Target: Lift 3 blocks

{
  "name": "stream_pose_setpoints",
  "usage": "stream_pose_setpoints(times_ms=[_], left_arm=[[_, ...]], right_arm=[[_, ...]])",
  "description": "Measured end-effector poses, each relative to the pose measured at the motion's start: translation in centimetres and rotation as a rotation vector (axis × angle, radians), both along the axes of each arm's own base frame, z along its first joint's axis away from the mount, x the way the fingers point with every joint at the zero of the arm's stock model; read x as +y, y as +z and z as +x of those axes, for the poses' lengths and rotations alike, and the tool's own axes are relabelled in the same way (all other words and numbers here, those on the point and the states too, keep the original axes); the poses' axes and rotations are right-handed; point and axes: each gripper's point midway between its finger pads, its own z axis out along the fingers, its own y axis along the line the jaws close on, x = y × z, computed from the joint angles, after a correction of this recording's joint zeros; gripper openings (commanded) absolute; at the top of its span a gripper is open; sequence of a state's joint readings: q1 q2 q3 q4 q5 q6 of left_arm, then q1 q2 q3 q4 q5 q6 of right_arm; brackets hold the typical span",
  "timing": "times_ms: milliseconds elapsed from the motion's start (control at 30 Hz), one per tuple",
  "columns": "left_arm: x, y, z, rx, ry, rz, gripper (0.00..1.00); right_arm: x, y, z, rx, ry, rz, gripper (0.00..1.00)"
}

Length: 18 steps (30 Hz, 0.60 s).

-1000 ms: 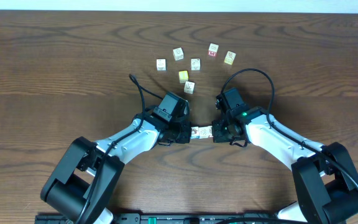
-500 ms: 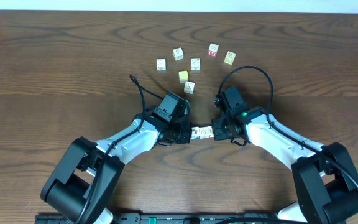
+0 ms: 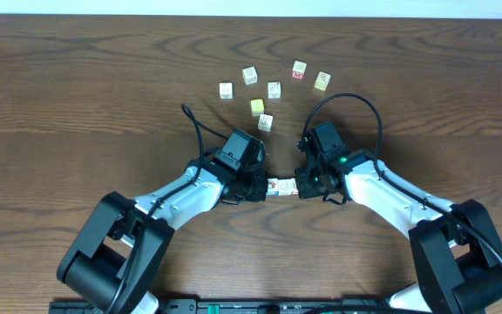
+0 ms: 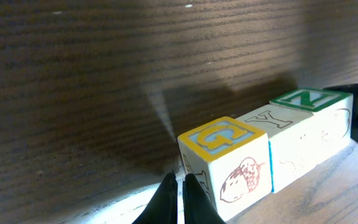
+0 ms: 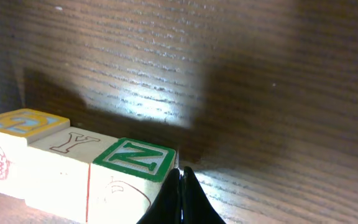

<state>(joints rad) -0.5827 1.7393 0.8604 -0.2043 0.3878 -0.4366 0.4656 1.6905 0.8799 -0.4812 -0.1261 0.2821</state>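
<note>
Three blocks lie end to end in a short row (image 3: 281,186) between my two grippers. In the left wrist view the nearest block (image 4: 229,162) has a yellow-trimmed top with a blue G and an acorn drawing. Behind it come a Y block (image 4: 291,143) and a green N block (image 4: 319,115). My left gripper (image 4: 180,180) is shut, with its closed tips against the G block's end. My right gripper (image 5: 182,174) is also shut, with its tips against the N block (image 5: 135,171). Neither gripper holds anything between its fingers. I cannot tell whether the row is off the table.
Several loose cubes lie scattered behind the grippers, among them a plain yellow one (image 3: 257,106), a pale one (image 3: 265,121) closest to the arms and one with a red side (image 3: 299,69). Both arms reach in from the front edge, and a black cable (image 3: 195,131) loops over the left one.
My right gripper has edged slightly forward, and the row of blocks has barely moved. Both grippers stay shut against the row's ends.
</note>
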Motion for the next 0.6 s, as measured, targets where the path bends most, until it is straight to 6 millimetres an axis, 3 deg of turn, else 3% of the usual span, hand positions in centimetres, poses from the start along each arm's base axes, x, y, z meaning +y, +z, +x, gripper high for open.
stream_pose_setpoints(times_ms=[600], left_arm=[[-0.18,0.09,0.02,-0.002,-0.003,-0.009,0.07]], right_arm=[[-0.62,-0.30,-0.89,0.053,-0.076,-0.016,0.01]])
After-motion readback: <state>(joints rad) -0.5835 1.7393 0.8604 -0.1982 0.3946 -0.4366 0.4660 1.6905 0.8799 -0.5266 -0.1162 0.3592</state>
